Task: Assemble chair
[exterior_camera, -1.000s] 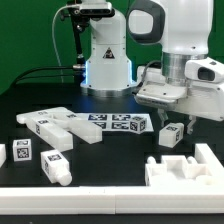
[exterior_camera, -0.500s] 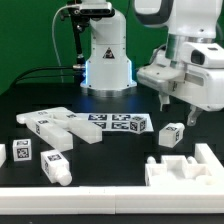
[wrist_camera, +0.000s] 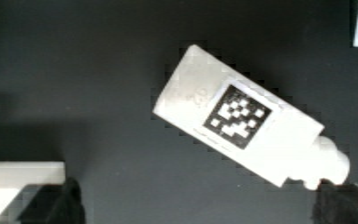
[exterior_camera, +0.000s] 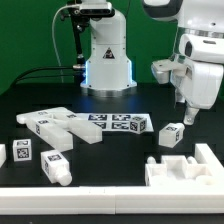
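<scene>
The chair's white tagged parts lie loose on the black table. A short leg [exterior_camera: 172,135] lies at the exterior view's right; in the wrist view it [wrist_camera: 243,115] lies at a slant with one tag showing. My gripper [exterior_camera: 184,112] hangs open and empty above and a little behind it. In the wrist view its dark fingers [wrist_camera: 44,204] stand wide apart, one tip by the leg's notched end; the gripper [wrist_camera: 190,206] holds nothing. Larger flat pieces [exterior_camera: 58,125] are clustered at the left, with a small block [exterior_camera: 22,152] and another leg [exterior_camera: 55,166] in front.
The marker board [exterior_camera: 122,122] lies at the table's middle. A white notched bracket [exterior_camera: 180,170] stands at the front right; a white edge [wrist_camera: 16,170] also shows in the wrist view. The robot's base [exterior_camera: 105,60] stands at the back.
My gripper has risen and moved toward the exterior view's right. The parts on the table have not moved.
</scene>
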